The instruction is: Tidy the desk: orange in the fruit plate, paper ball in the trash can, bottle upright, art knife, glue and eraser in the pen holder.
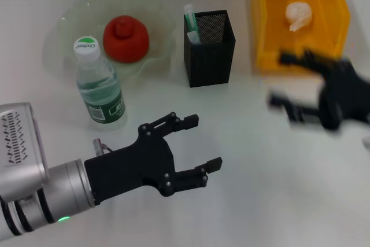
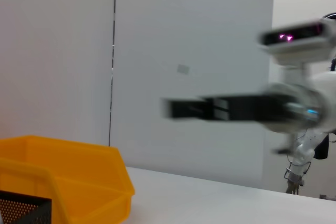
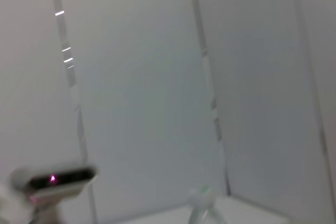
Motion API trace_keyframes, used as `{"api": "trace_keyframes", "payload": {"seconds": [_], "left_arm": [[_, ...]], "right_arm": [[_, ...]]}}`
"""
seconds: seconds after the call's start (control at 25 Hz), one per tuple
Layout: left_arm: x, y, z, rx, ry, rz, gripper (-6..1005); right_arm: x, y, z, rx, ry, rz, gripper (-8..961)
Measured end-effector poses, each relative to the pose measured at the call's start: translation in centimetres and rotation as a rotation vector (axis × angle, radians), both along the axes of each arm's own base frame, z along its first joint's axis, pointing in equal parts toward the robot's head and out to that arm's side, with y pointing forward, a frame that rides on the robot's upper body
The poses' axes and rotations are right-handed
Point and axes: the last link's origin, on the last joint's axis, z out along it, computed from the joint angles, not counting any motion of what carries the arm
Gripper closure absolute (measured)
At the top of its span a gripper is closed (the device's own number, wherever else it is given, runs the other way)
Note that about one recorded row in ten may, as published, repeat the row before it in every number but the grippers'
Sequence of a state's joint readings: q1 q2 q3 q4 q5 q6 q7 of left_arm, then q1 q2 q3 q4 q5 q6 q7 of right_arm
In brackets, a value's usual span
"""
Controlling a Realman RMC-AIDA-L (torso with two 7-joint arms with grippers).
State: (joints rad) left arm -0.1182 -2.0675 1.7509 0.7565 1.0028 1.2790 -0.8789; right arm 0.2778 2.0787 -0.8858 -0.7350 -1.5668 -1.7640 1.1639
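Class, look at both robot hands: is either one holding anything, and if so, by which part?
Nothing is held. The left hand hangs open over bare desk, and the right hand, open too, is empty in front of the yellow bin.

one orange (image 1: 126, 39), one bottle (image 1: 99, 83), one paper ball (image 1: 299, 15), two hands (image 1: 202, 143).

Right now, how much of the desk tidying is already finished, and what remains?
Done: the orange sits in the fruit plate, the paper ball lies in the trash can, and the bottle stands upright. The pen holder holds some items, which I cannot identify. In hand: nothing; the left gripper and right gripper are open over the table. No loose items remain visible.
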Motion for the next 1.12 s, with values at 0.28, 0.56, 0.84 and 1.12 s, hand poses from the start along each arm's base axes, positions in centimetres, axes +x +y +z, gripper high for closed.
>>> {"api": "trace_keyframes", "payload": {"seconds": [0.28, 0.56, 0.84, 1.12], "left_arm": [[-0.7, -0.1, 0.9, 0.003, -0.024, 0.008, 155], [-1.1, -0.6, 1.3, -0.041, -0.01, -0.032, 155], [-1.4, -0.7, 1.9, -0.044, -0.022, -0.029, 155], [-1.4, -0.8, 1.7, -0.046, -0.025, -0.027, 155]], "right_arm": [[4.0, -5.6, -0.1, -0.046, -0.086, -0.001, 123], [4.5, -6.0, -0.5, -0.072, -0.113, -0.007, 113], [4.2, -5.5, -0.5, -0.074, -0.119, 0.01, 113], [4.1, -5.3, -0.7, -0.073, -0.11, 0.008, 113]]}}
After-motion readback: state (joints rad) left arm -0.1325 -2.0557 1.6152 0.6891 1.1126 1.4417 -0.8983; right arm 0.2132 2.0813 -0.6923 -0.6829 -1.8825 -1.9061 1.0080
